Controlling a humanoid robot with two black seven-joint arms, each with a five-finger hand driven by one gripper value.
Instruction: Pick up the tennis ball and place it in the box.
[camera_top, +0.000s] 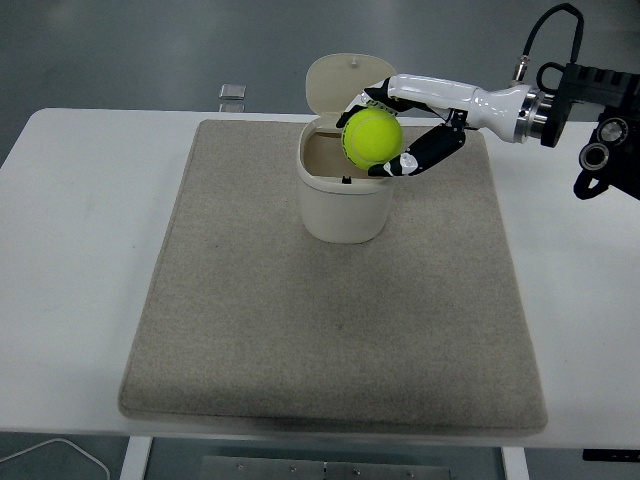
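Observation:
A yellow-green tennis ball (372, 136) is held in my right hand (385, 130), whose fingers curl around it. The hand holds the ball in the air over the right side of the opening of a cream box (343, 195). The box stands upright on a beige mat (330, 330), and its hinged lid (345, 85) is tipped up and back. The box's inside looks empty where it shows. My right arm (480, 100) reaches in from the right edge. My left arm is out of view.
The mat covers the middle of the white table (80, 250). A small grey square object (232, 92) lies at the table's far edge, left of the box. A white cable (50, 455) shows below the near left corner.

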